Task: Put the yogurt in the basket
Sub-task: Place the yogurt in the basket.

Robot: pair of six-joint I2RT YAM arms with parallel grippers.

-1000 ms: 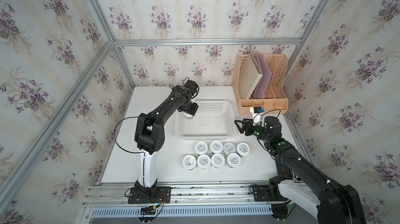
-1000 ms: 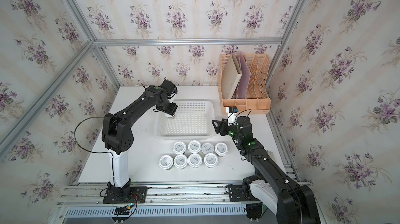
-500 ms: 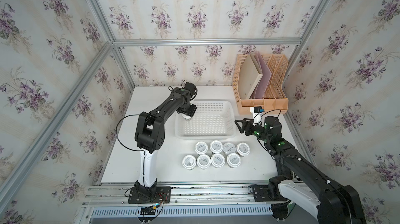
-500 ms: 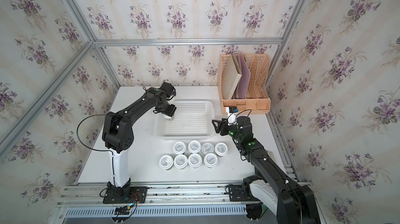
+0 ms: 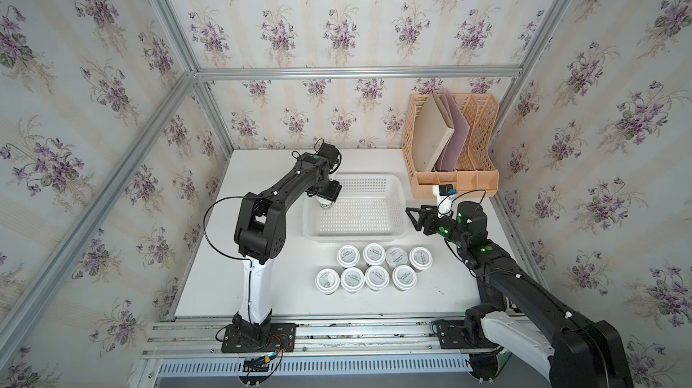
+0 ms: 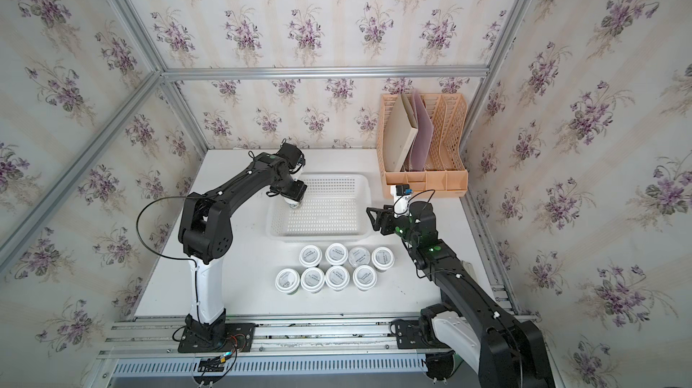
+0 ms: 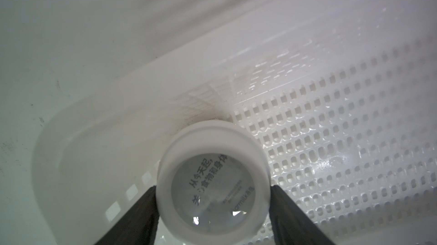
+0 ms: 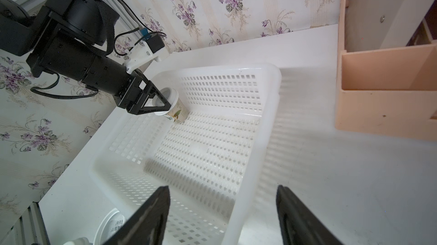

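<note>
Leaning inside the white perforated plastic basket (image 8: 272, 113): one white-lidded greenish yogurt cup (image 8: 178, 112).
Left gripper (image 7: 212, 187) flanks its lid, grip unclear; right gripper (image 8: 222, 186) gapes wide, empty.

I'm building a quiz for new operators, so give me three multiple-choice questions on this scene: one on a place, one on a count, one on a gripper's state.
1. Where is the cup between the left gripper's fingers?
A on another cup's lid; B low in the basket, near a corner; C outside the basket.
2. How many yogurt cups stand on the table?
A six; B ten; C eight.
3. The right gripper is:
A open and empty; B shut on a cup; C shut on the basket's rim.

Key: B, the perforated corner wall lies just beyond it; C, two rows of four; A, its fingers stand apart with nothing between.
</note>
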